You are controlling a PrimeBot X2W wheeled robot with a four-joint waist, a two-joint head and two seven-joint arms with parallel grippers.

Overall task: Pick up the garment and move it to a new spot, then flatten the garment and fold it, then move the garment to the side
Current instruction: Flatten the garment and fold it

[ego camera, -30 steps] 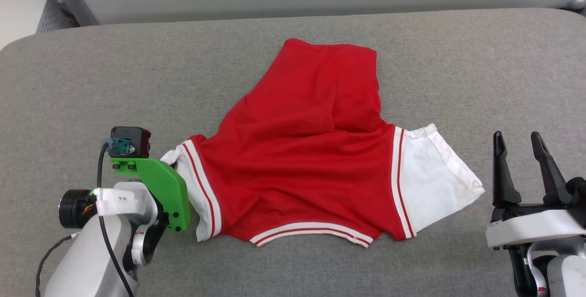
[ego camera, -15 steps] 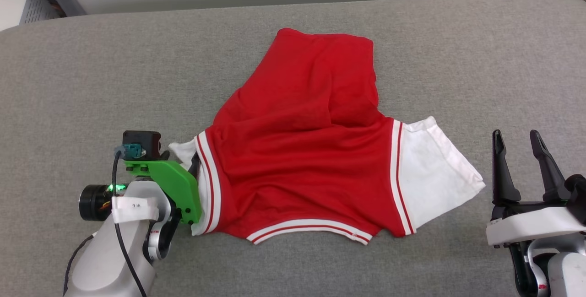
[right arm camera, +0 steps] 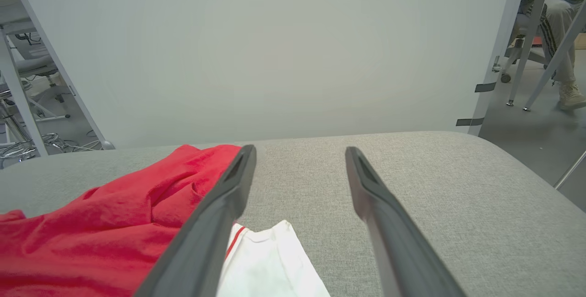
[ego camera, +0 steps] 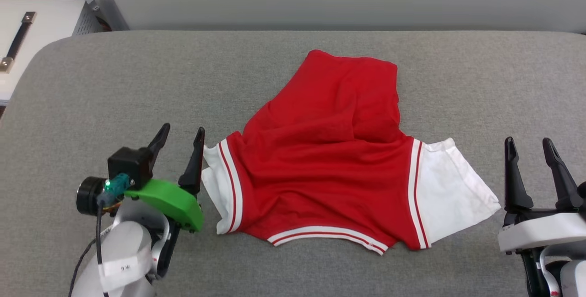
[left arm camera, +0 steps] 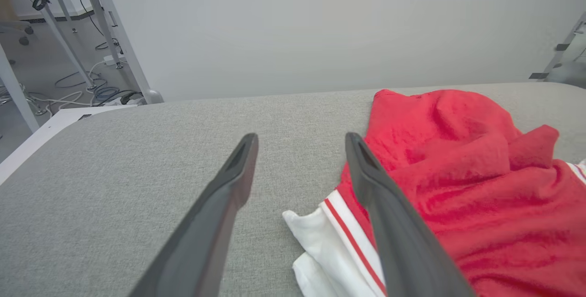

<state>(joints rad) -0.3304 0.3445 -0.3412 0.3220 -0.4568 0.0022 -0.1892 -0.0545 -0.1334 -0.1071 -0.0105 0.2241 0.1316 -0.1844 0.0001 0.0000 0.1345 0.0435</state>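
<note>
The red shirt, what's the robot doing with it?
The robot is working on the red shirt, which lies rumpled on the gray table, not yet flat or folded. Neither claw is holding it. The left claw is open, close beside one white sleeve. The right claw is open too, off past the other sleeve and apart from it.

In the left wrist view the garment (left arm camera: 458, 187) runs off the right and bottom edges, one of the fingers (left arm camera: 393, 224) covering its sleeve trim (partly); its folded-under fabric lies hidden.
</note>
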